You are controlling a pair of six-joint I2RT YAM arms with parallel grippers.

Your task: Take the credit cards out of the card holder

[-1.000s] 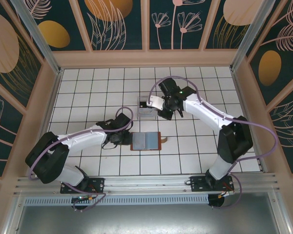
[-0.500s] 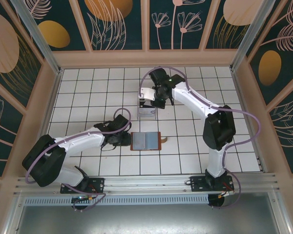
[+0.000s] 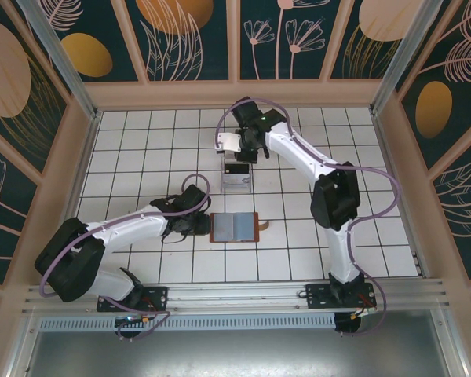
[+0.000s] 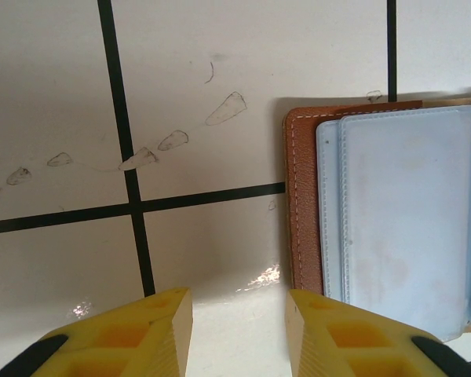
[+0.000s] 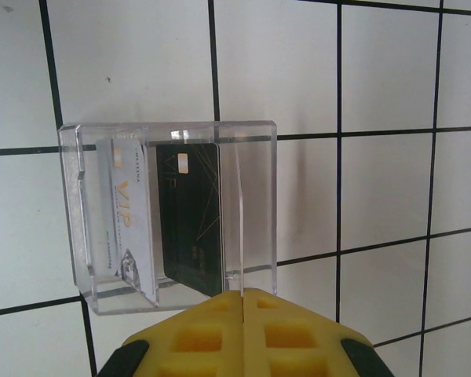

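White-tiled counter (image 3: pixel 141 133) boxed in by floral panels (image 3: pixel 188 39). Brown leather card holder (image 3: pixel 234 227) lying open and flat mid-counter, blue lining up, looks empty. Clear acrylic stand (image 5: pixel 251 204) just behind it, apparently the pick-up spot. Left pincer (image 4: pixel 237 314) apart and empty beside the holder's left edge, likely there to pin it down. Right pincer (image 5: pixel 242 297) pressed together, gripping nothing, at the stand's rim. Black credit card (image 5: pixel 190 212) and white VIP card (image 5: pixel 129 220) slotted inside.

Card holder (image 3: pixel 235 227): brown, lying open flat on the white tiled table (image 3: pixel 141 141), grey-blue inside up. Left gripper (image 3: pixel 202 225) sits just beside its left edge. Clear acrylic stand (image 3: pixel 236 181) lies beyond, with the right gripper (image 3: pixel 240 156) at its far side.
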